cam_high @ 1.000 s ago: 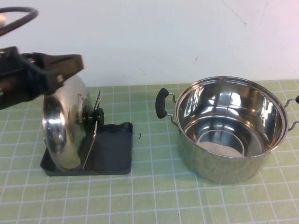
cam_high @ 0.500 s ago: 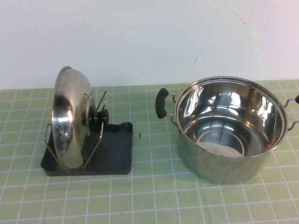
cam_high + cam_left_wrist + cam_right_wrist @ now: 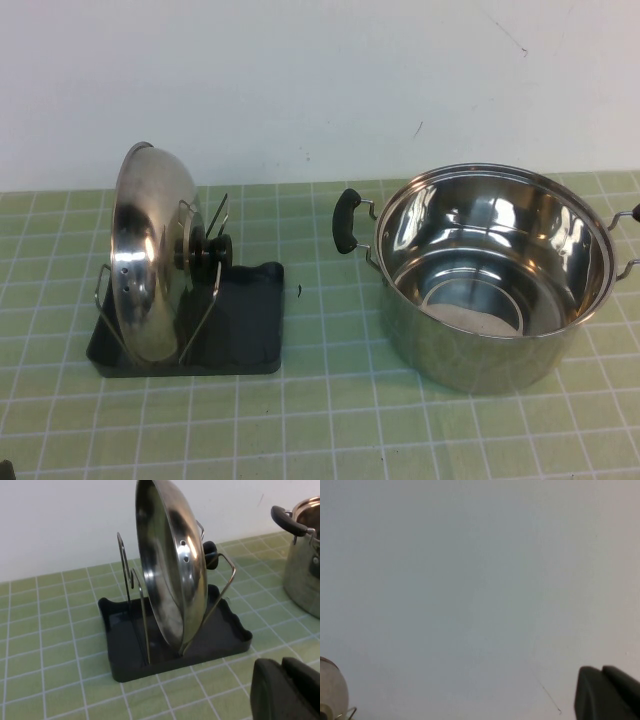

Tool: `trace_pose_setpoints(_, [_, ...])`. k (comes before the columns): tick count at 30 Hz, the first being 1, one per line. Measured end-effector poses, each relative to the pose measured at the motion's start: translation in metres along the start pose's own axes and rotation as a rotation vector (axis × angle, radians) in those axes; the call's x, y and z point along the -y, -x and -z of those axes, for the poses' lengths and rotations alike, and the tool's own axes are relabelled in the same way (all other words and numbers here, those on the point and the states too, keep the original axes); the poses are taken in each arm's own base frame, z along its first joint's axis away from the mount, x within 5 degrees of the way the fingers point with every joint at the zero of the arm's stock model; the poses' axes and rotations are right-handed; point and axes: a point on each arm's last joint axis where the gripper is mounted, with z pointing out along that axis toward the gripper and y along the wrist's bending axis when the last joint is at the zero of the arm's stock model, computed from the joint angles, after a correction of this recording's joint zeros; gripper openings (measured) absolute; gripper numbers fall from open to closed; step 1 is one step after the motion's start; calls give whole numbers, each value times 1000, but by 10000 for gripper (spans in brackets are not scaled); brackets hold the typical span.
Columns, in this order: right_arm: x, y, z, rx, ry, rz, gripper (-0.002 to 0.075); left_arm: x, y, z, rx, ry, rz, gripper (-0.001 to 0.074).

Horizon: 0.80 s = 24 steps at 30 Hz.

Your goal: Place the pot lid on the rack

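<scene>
Green checked matting covers the table (image 3: 330, 420) before a plain white wall. At 9 o'clock the shiny domed steel pot lid (image 3: 150, 265) stands upright between the wire prongs of the dark grey plastic rack (image 3: 250, 330), so placing looks finished. Left pincer (image 3: 287, 690) hangs near the rack, right pincer (image 3: 607, 692) faces the wall; both are shut. Next only parking seems needed.
</scene>
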Motion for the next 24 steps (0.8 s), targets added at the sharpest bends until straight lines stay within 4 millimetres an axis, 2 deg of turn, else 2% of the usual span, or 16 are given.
trace_pose_setpoints(21, [0, 0, 0, -2, -1, 22, -1, -1, -3, -2, 14, 7, 9, -1])
trace_pose_setpoints(24, [1, -10, 1, -56, -20, 11, -1, -1, -3, -2, 14, 7, 9, -1])
